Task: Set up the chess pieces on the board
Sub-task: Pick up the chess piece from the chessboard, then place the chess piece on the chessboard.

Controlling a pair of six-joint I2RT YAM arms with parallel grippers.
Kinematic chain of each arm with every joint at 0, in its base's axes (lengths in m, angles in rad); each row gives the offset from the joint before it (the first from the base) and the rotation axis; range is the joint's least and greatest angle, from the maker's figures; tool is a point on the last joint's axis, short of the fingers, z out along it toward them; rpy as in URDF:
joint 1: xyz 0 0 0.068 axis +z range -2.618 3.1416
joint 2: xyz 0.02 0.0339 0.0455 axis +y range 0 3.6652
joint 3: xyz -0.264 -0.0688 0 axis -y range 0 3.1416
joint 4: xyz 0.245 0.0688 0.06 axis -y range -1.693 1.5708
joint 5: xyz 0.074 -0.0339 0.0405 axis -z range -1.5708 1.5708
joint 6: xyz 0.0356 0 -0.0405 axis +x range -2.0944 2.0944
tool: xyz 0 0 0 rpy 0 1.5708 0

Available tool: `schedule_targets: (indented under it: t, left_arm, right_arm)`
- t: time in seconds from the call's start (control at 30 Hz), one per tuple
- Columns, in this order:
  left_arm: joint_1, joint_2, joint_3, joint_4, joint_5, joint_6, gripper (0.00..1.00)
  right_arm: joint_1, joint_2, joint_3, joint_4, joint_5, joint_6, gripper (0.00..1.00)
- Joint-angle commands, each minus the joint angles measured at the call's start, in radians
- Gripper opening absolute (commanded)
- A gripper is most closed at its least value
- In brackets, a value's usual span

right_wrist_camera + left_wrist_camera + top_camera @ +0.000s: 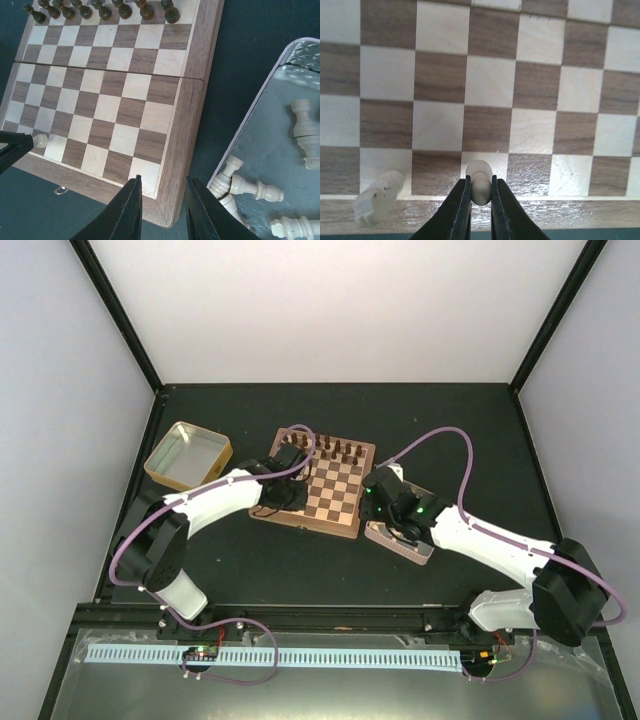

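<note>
While the left hand (pixel 480 189) pinches a tan piece (pixel 480 176) at the board (pixel 490 80) edge, and the right hand (pixel 163 180) is parted and empty, centring it on its square likely comes next.

A board (pixel 335 490) is seen at the centre, dark pieces (pixel 335 450) ranged along its far edge. The left gripper (pixel 278 502) is held over its near left corner, the right gripper (pixel 374 508) by its right edge. One tin (pixel 187 453) is set far left; another tin (pixel 418 552) apparently lies under the right arm (pixel 490 540).
</note>
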Motion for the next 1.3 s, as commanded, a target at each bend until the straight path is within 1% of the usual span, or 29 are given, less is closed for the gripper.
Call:
schedule_targets:
  t: [0.0,0.23,0.43,0.63,0.97,1.27]
  left_arm:
    - [0.009,-0.036,0.08,-0.021,-0.058,0.049,0.08]
    - [0.105,-0.061,0.095,-0.046,-0.065,0.093,0.09]
    - [0.2,-0.077,0.03,-0.029,-0.02,0.105,0.09]
    - [0.249,-0.064,-0.001,-0.015,0.003,0.115,0.09]
    - [0.26,-0.008,0.007,0.006,0.047,0.127,0.1]
    - [0.26,0.035,0.01,0.015,0.013,0.124,0.12]
  right_arm:
    - [-0.004,-0.034,-0.011,-0.017,0.045,0.011,0.25]
    - [-0.004,-0.038,-0.015,-0.023,0.041,0.014,0.25]
    - [-0.004,-0.04,-0.013,-0.027,0.042,0.014,0.25]
    - [-0.003,-0.035,-0.016,-0.027,0.039,0.013,0.25]
    - [-0.003,-0.028,-0.015,-0.027,0.04,0.013,0.25]
    - [-0.004,-0.02,-0.013,-0.026,0.039,0.009,0.25]
